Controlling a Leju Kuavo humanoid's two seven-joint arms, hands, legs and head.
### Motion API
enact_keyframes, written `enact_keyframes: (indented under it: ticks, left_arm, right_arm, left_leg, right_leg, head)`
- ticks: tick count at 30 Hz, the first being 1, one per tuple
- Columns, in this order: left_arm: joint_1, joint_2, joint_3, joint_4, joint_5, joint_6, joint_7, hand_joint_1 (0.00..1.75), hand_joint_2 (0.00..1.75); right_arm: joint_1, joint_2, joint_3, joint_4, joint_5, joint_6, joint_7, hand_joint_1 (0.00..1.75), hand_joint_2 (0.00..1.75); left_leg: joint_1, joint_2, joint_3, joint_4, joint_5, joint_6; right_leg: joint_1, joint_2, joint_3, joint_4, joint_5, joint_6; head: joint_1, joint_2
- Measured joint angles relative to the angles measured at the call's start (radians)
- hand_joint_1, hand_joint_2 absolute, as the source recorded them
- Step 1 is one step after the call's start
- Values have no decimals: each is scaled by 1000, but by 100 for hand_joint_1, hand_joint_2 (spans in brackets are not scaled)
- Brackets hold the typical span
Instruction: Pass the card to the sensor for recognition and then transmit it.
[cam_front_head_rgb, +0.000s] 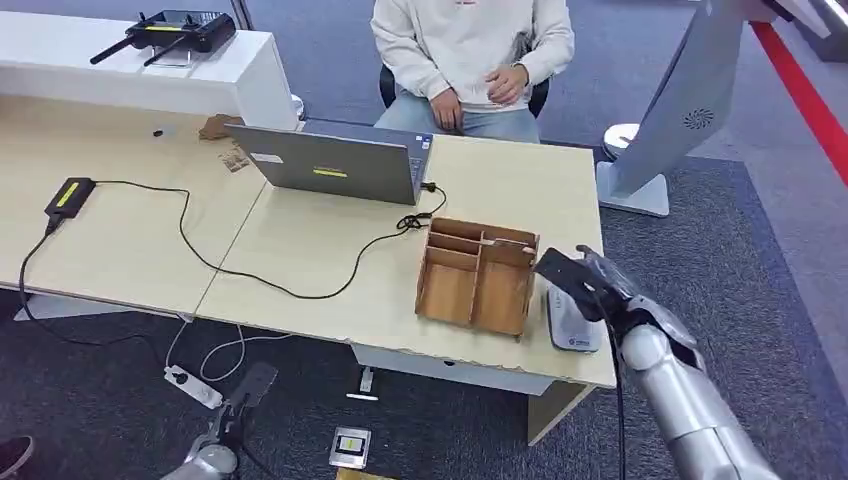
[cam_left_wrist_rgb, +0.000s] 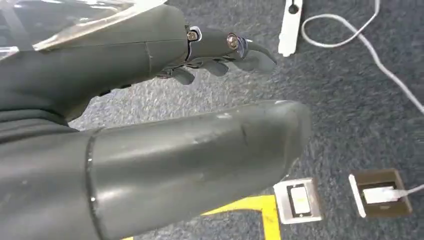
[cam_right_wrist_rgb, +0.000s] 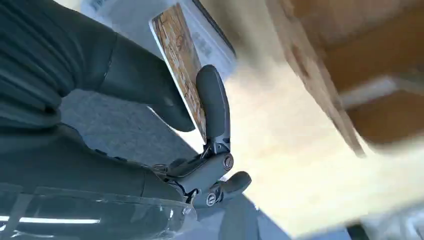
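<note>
Meanwhile, the right hand (cam_right_wrist_rgb: 200, 135) pinches the card (cam_right_wrist_rgb: 181, 55) over the sensor (cam_front_head_rgb: 573, 325); the left hand (cam_left_wrist_rgb: 190, 100) hangs with fingers apart.

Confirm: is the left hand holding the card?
No, the left hand hangs empty over the carpet; the card is pinched in the right hand.

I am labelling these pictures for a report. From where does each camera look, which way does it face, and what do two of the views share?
Head view: high on the robot, facing forward and down at the desk, the laptop and a seated person; both arms enter from below.
Left wrist view: behind the left hand, which hangs open, facing the carpet and the floor sockets.
Right wrist view: behind the right hand, which pinches the card beside the wooden organizer.
Shared: head and right wrist views both show the organizer and the white sensor; head and left wrist views share a floor socket.
</note>
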Motion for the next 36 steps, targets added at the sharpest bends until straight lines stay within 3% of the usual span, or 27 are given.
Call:
enact_keyframes:
  ticks: [3, 8, 19, 23, 28, 36]
  left_arm:
    - [-6, -1, -3, 0, -20, 24, -52, 0, 0]
    - [-15, -8, -4, 5, -32, 36, -104, 0, 0]
    - [-20, -21, -10, 15, -32, 35, -115, 0, 0]
    - [-26, -25, -10, 20, -32, 22, -109, 0, 0]
    - [-41, -36, -11, 28, -40, 13, -103, 0, 0]
    - [-55, -53, -10, 35, -40, 3, -105, 0, 0]
  right_arm:
    - [-41, -14, -25, -39, -42, -62, -43, 175, 175]
    - [-145, -42, -72, -110, -50, -47, -58, 175, 175]
    - [-189, -53, -109, -170, -38, -52, -74, 175, 175]
    - [-215, -55, -109, -163, 6, -84, -110, 175, 175]
    - [-366, -50, -108, -25, 60, -172, -220, 175, 175]
    - [-470, 11, -96, 138, 106, -175, -231, 175, 175]
  left_leg:
    - [-1, 0, 0, 0, 0, 0]
    - [-1, 0, 0, 0, 0, 0]
    - [0, 0, 0, 0, 0, 0]
    - [-1, 0, 0, 0, 0, 0]
    - [-1, 0, -1, 0, 0, 0]
    - [0, 0, 0, 0, 0, 0]
  right_leg:
    - [-1, 0, 0, 0, 0, 0]
    - [-1, 0, 0, 0, 0, 0]
    - [-1, 0, 0, 0, 0, 0]
    - [-1, 0, 0, 0, 0, 0]
    - [-1, 0, 0, 0, 1, 0]
    - [-1, 0, 0, 0, 0, 0]
  head:
    - [0, 0]
    - [0, 0]
    - [0, 0]
    - [0, 0]
    - [0, 0]
    - [0, 0]
